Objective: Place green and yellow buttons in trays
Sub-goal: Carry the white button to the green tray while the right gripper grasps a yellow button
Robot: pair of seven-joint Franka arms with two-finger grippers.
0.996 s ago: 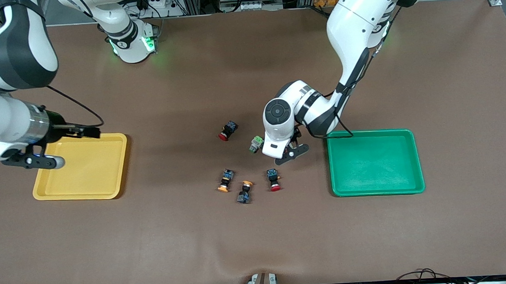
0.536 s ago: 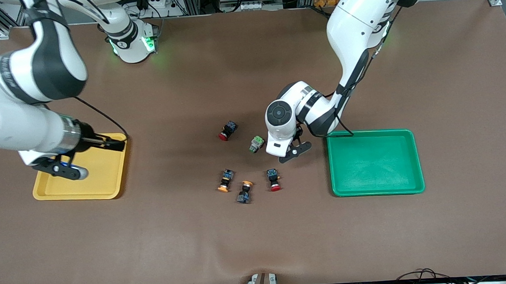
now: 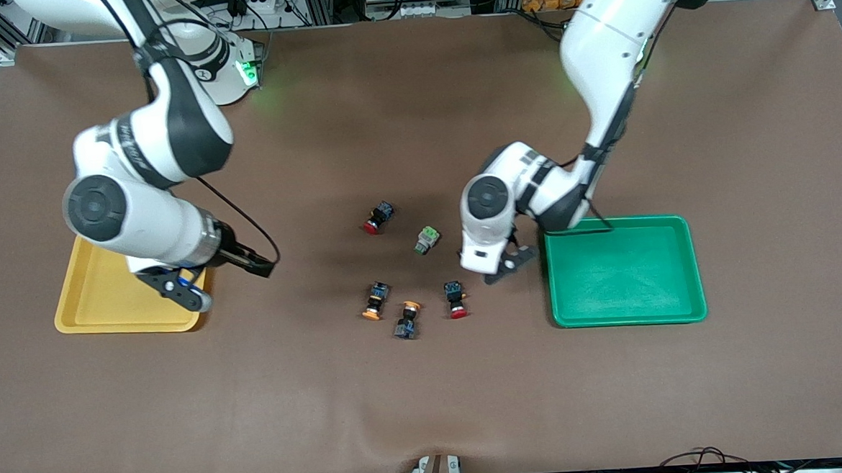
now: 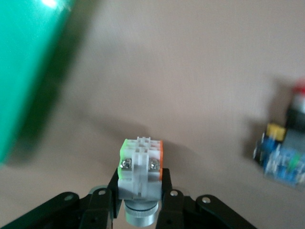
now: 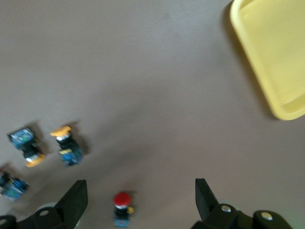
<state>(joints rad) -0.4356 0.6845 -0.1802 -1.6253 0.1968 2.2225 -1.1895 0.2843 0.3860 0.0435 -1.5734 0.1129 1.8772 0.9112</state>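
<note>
My left gripper (image 3: 500, 267) is shut on a pale silvery-white switch (image 4: 140, 164) with a green edge and an orange-red edge. It holds the switch over the table beside the green tray (image 3: 627, 319), whose rim shows in the left wrist view (image 4: 28, 62). In the front view my hand hides the switch. A second pale switch with a light-green block (image 3: 427, 240) lies on the table. Two orange-capped switches (image 3: 374, 300) (image 3: 407, 319) lie nearer the front camera and show in the right wrist view (image 5: 66, 143) (image 5: 28, 145). My right gripper (image 3: 186, 292) is open and empty at the yellow tray's (image 3: 100, 311) corner.
Two red-capped black-and-blue switches lie among the others, one (image 3: 379, 218) farther from the front camera, one (image 3: 456, 299) beside the orange-capped pair. The first shows between my right gripper's fingers (image 5: 121, 205). The yellow tray's corner shows in the right wrist view (image 5: 276, 57).
My right arm has swung from over the yellow tray toward the middle of the table. My left gripper has closed on the pale switch beside the green tray.
</note>
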